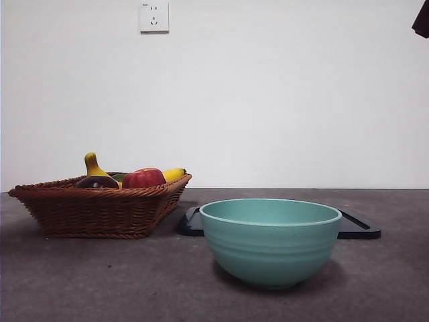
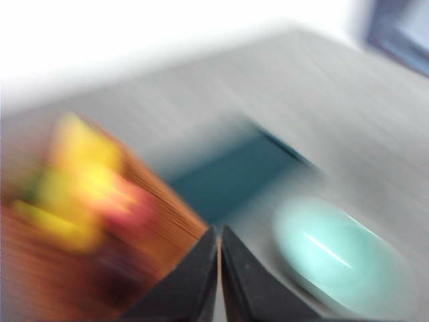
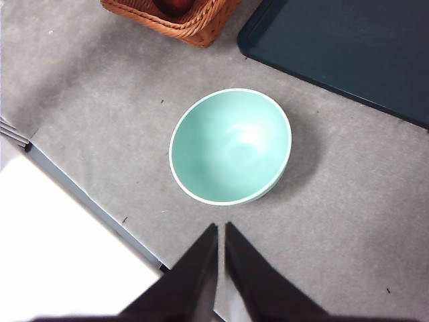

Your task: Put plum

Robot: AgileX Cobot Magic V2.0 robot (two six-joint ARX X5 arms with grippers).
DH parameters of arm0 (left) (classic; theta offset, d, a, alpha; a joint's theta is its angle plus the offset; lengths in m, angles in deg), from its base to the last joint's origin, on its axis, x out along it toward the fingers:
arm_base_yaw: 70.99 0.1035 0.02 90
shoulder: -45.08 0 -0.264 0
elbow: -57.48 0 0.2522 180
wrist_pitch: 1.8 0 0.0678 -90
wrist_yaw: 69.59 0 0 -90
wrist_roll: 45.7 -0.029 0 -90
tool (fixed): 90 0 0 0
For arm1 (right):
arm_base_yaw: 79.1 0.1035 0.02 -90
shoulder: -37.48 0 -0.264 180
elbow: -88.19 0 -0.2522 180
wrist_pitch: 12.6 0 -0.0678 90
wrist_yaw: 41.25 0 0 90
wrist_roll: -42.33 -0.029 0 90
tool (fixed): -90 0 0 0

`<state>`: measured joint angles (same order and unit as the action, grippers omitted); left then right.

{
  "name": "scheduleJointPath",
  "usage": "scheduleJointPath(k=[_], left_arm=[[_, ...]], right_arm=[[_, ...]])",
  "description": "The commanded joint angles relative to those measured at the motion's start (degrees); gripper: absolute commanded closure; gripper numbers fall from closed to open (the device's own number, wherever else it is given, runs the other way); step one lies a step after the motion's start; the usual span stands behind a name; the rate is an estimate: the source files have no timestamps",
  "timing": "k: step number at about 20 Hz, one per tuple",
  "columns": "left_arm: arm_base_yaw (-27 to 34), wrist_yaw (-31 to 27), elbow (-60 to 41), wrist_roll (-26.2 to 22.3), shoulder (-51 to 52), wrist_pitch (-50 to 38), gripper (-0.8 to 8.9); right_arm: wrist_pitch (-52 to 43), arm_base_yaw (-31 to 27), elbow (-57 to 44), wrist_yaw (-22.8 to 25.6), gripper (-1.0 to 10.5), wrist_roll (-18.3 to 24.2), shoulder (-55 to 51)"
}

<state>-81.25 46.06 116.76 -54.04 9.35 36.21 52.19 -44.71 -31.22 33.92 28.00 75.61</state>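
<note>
The plum (image 1: 97, 182) is sitting low in the wicker basket (image 1: 100, 213), tucked beside the red apple (image 1: 143, 178) with bananas (image 1: 173, 174) behind. The left gripper (image 2: 219, 231), jaws pressed together and empty, is looking across at that basket through heavy blur; it needs to spread before descending, clear of the apple. The right gripper (image 3: 220, 228), likewise pressed together, is hanging above the empty teal bowl (image 3: 230, 145).

i see a wicker basket (image 1: 100, 208) on the grey surface (image 1: 80, 282) holding a red apple (image 1: 143, 178) and what looks like a banana (image 1: 173, 174); a teal bowl (image 1: 270, 241) fronts a dark tray (image 1: 358, 228).
</note>
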Motion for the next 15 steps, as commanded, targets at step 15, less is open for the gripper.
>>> scheduleJointPath(k=[15], left_arm=[[12.2,-21.9,-44.5,2.3,35.1,-23.6,8.06]], right_arm=[[-0.5,0.3,0.9,0.0,9.4,0.2,0.3]])
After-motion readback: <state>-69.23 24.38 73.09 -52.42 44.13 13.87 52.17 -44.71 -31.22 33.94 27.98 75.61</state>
